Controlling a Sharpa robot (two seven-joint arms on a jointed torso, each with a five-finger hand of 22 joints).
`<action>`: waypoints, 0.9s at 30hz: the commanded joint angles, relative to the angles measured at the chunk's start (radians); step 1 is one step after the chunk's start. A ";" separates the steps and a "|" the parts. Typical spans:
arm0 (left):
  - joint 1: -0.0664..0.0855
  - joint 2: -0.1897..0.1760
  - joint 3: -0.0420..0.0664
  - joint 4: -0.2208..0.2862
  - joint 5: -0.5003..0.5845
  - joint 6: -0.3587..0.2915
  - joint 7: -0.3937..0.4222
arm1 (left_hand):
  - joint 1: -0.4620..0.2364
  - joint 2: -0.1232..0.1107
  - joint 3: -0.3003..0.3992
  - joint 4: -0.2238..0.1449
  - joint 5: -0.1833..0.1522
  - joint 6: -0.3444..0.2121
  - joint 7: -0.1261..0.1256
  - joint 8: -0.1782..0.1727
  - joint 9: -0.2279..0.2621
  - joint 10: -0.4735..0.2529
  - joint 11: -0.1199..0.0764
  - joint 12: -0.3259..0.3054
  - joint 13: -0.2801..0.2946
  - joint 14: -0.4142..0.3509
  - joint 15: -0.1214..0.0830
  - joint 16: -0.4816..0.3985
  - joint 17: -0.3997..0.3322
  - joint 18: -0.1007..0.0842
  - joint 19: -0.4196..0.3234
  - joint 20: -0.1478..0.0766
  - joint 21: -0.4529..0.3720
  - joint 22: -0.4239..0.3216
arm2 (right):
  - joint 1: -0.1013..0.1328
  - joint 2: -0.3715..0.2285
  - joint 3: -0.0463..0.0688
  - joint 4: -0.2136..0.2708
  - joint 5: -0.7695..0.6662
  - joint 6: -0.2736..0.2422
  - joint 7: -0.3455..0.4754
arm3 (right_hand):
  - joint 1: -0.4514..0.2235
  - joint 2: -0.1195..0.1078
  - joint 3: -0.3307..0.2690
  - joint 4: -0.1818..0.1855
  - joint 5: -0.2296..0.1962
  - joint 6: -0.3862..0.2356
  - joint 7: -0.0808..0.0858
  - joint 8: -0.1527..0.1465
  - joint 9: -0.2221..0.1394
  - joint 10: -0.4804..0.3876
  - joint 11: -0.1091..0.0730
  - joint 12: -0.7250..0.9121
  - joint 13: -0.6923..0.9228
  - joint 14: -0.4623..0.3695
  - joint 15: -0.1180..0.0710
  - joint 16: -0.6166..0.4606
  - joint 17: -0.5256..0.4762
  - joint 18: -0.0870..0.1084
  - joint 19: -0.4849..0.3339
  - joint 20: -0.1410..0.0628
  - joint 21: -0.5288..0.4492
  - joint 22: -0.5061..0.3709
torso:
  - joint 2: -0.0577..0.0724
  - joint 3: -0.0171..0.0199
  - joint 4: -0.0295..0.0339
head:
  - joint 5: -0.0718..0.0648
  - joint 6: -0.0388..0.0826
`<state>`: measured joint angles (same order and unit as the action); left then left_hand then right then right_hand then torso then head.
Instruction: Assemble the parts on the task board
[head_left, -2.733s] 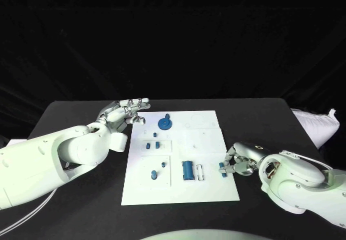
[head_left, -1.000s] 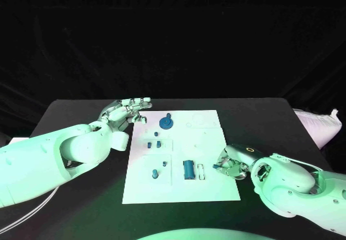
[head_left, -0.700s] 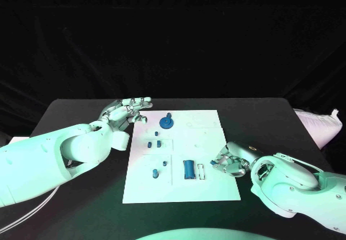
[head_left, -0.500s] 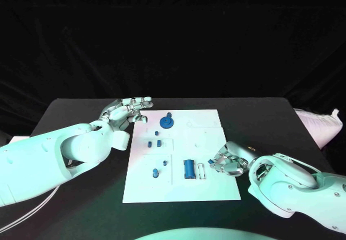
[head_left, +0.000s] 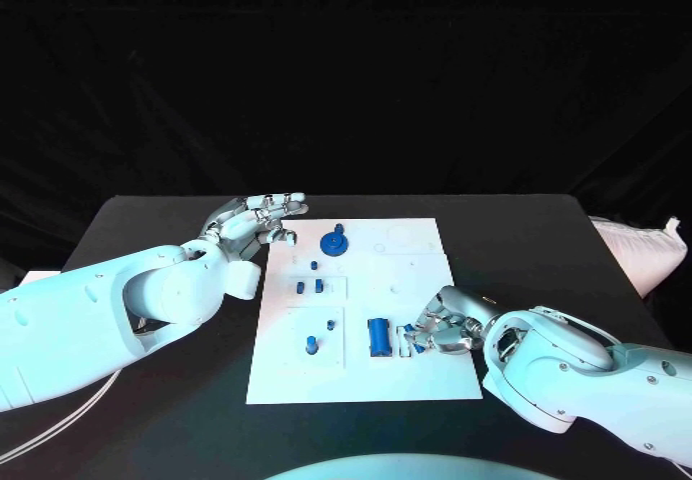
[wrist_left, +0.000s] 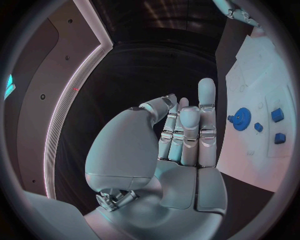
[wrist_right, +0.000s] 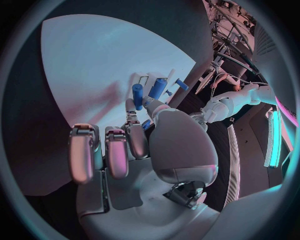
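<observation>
The white task board lies mid-table. On it are a blue gear, a long blue cylinder and several small blue parts. My right hand is over the board's near right part. It pinches a small blue cylinder between thumb and fingertip, just above the white clip beside the long cylinder. My left hand hovers by the board's far left corner, fingers straight, holding nothing. In the left wrist view its palm faces the camera, with the gear off to the right.
A white bag lies at the table's right edge. Bare black tabletop surrounds the board on the left and in front.
My right hand has moved left from the board's right edge onto the board, carrying the small blue cylinder toward the clip beside the long cylinder. The left hand has stayed put.
</observation>
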<state>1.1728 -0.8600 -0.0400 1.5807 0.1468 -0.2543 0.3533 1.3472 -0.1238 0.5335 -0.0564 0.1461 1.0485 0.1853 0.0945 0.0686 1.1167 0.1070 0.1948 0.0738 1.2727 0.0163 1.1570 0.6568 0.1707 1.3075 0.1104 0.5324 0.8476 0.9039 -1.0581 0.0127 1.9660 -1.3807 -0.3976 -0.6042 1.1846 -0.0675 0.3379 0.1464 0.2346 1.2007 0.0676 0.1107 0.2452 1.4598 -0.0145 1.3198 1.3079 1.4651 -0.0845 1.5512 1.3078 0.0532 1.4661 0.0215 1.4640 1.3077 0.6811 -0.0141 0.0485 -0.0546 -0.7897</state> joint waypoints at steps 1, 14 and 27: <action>0.000 0.001 0.001 0.003 0.003 0.021 0.003 | -0.001 0.008 -0.006 0.001 -0.005 -0.008 -0.002 0.004 -0.001 -0.007 0.000 0.003 -0.002 -0.005 -0.001 0.003 -0.001 0.010 -0.008 -0.002 -0.007 -0.001 | -0.001 0.007 0.000 -0.005 0.002 0.064 -0.010 | -0.009 0.002 -0.008 0.001 0.007 0.025 -0.018 0.004 0.003 0.055 -0.013 0.005 0.138 0.101 -0.006 0.004 0.238 -0.017 0.047 -0.005 0.004 0.116 | 0.001 0.0001 -0.0012 | 0.002 -0.002; 0.000 0.002 0.001 0.004 0.003 0.023 0.000 | 0.000 0.010 -0.007 0.000 -0.005 -0.009 -0.001 0.005 -0.001 -0.009 0.001 0.006 -0.002 -0.006 -0.001 0.002 -0.005 0.010 -0.008 -0.002 -0.007 -0.002 | -0.002 0.031 0.000 -0.022 -0.025 0.074 -0.012 | -0.013 0.003 -0.019 0.003 0.014 0.033 -0.022 0.009 0.011 0.055 -0.016 0.003 0.138 0.100 -0.009 0.003 0.236 -0.017 0.047 -0.008 0.003 0.115 | 0.001 0.0007 -0.0008 | 0.003 -0.002; 0.000 0.001 0.001 0.005 0.003 0.024 -0.003 | -0.001 0.010 -0.008 0.000 -0.005 -0.010 -0.001 0.004 -0.001 -0.011 0.001 0.007 -0.002 -0.007 -0.001 0.002 -0.007 0.010 -0.009 -0.002 -0.007 -0.002 | -0.001 0.039 0.000 -0.029 -0.039 0.083 -0.012 | -0.047 0.025 -0.053 0.029 0.016 0.065 -0.040 0.036 0.043 0.065 -0.030 0.017 0.147 0.100 -0.020 0.002 0.234 -0.017 0.047 -0.018 0.003 0.114 | 0.000 0.0003 -0.0006 | 0.005 -0.002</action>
<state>1.1728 -0.8602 -0.0400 1.5821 0.1468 -0.2508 0.3481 1.3472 -0.1238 0.5335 -0.0564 0.1461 1.0485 0.1854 0.0945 0.0686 1.1130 0.1106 0.1948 0.0728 1.2727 0.0163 1.1570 0.6510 0.1706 1.3039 0.1069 0.5287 0.8468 0.9043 -1.0225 0.0135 1.9366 -1.4027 -0.3399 -0.6133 1.1484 -0.0434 0.2909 0.1768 0.2439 1.2468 0.0398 0.1432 0.2846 1.4741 -0.0323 1.3302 1.3076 1.4660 -0.0999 1.5512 1.3075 0.0533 1.4662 0.0142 1.4639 1.3074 0.6819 -0.0135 0.0479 -0.0498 -0.7918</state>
